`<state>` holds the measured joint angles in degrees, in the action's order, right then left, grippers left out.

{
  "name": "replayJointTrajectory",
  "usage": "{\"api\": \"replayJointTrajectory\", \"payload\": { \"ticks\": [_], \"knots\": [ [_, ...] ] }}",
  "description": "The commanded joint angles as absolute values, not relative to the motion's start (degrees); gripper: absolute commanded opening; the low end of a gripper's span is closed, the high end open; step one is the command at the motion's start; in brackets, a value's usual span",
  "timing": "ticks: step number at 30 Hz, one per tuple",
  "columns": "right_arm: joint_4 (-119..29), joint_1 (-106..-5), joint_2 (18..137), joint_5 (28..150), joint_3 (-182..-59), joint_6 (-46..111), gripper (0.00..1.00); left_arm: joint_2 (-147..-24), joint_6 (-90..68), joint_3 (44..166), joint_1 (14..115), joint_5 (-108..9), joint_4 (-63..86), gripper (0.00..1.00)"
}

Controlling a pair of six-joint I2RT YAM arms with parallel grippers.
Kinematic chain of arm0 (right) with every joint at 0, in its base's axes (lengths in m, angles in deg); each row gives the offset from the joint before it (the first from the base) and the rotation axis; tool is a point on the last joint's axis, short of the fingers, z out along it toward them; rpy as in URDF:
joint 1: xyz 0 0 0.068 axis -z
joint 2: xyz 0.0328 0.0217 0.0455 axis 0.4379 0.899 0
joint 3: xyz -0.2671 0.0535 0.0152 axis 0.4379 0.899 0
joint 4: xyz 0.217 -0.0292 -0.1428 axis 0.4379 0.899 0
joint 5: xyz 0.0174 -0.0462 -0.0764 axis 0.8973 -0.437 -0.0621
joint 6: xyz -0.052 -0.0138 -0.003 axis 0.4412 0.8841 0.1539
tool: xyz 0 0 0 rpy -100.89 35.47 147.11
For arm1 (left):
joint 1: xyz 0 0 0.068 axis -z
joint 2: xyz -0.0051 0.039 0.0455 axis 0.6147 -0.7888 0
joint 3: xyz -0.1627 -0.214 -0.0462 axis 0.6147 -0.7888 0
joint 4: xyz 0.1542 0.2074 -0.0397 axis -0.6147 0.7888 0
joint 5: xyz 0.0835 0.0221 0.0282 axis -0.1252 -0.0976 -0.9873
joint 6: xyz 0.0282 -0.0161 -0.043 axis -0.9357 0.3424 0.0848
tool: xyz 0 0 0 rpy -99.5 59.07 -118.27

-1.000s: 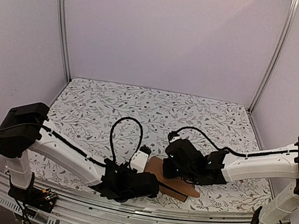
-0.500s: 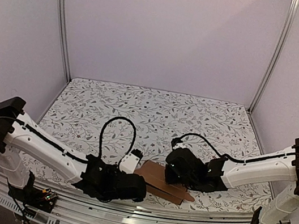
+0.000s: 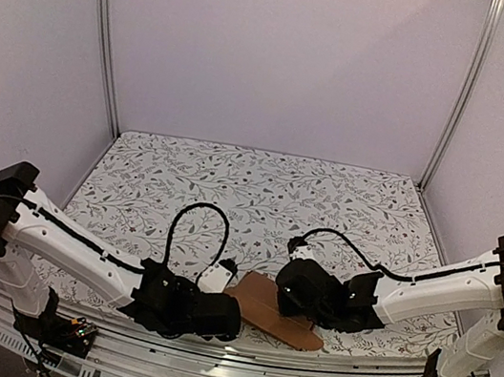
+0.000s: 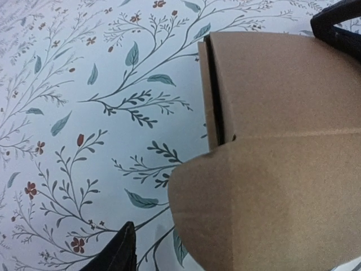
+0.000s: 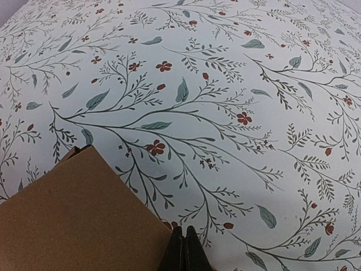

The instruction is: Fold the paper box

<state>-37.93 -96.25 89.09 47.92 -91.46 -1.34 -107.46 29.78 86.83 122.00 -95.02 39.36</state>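
The paper box (image 3: 268,311) is plain brown cardboard lying low on the table near its front edge, between my two grippers. In the left wrist view the box (image 4: 282,101) fills the right side, with a rounded flap (image 4: 254,214) close to the camera. My left gripper (image 3: 226,287) is at the box's left end. One black finger (image 4: 117,255) shows clear of the flap, and the other is hidden behind the cardboard. My right gripper (image 5: 184,248) is shut with nothing in it, its tips above the table beside the box's edge (image 5: 73,214).
A floral-patterned cloth (image 3: 261,190) covers the table, open behind the box. Metal frame posts (image 3: 104,28) stand at the back corners with plain walls around. The metal rail (image 3: 233,360) runs along the near edge, close to the box.
The left arm drew back toward the near edge, its jaws spreading a little. The box settled flatter and nearer. The right gripper barely moved, staying shut.
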Motion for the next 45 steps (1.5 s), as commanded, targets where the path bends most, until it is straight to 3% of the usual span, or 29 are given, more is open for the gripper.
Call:
{"api": "replayJointTrajectory", "payload": {
  "ticks": [1, 18, 26, 35, 45],
  "knots": [
    [-35.3, -98.4, 91.8, 43.6, -92.0, -2.1, 0.0, -103.2, 32.4, 83.7, 122.7, -90.4, 41.4, 0.51],
    [-18.5, -105.1, 102.2, 26.5, -102.6, -1.7, 0.0, -92.1, 22.6, 84.1, 118.4, -83.1, 36.6, 0.54],
    [-20.3, -105.2, 98.1, 28.0, -102.8, 2.3, 0.0, -96.2, 15.6, 85.2, 109.7, -74.4, 24.0, 0.53],
    [-20.9, -105.2, 92.5, 29.7, -103.5, 4.8, 0.0, -108.9, 14.8, 90.4, 106.2, -73.6, 24.8, 0.47],
    [-19.9, -105.0, 82.5, 39.9, -100.4, 4.6, 0.0, -110.8, 18.3, 88.6, 105.7, -76.9, 27.3, 0.42]
  ]
}}
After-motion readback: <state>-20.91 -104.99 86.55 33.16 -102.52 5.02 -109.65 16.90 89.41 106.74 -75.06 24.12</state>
